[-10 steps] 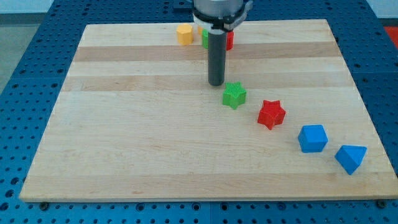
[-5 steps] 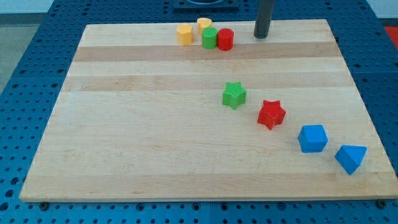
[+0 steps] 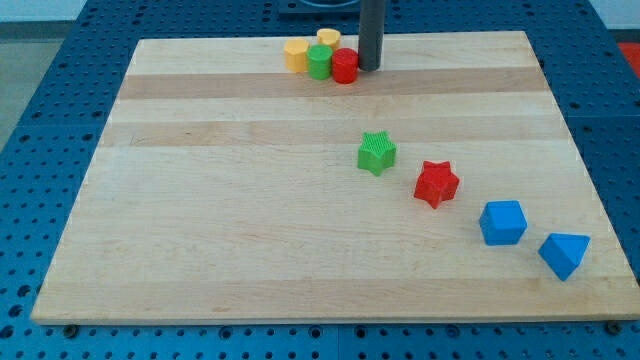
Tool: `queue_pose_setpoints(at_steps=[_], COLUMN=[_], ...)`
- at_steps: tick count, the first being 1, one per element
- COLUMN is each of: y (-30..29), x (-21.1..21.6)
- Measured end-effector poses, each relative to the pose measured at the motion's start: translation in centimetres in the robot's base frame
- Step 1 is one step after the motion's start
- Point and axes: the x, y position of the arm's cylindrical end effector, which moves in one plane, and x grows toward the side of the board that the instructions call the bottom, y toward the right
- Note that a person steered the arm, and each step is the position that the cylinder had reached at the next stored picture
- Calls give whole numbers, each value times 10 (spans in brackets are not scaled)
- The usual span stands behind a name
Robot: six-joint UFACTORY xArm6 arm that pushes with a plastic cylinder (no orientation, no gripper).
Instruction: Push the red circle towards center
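The red circle sits near the board's top edge, touching the green circle on its left. My tip stands right against the red circle's right side. A yellow block and a second yellow block crowd the green circle at the view's top.
A green star lies near the board's middle, a red star to its lower right. A blue cube and a blue wedge-like block lie at the lower right. The wooden board rests on a blue pegboard table.
My tip went from mid-board to the top right, then came left against the red circle. The red and green circles have shifted left, closing on the yellow blocks.
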Motion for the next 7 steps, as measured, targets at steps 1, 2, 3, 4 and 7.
queue_pose_setpoints(at_steps=[1, 2, 3, 4, 7], y=[-17, -34, -46, -56, -103], x=[0, 4, 21, 41, 29])
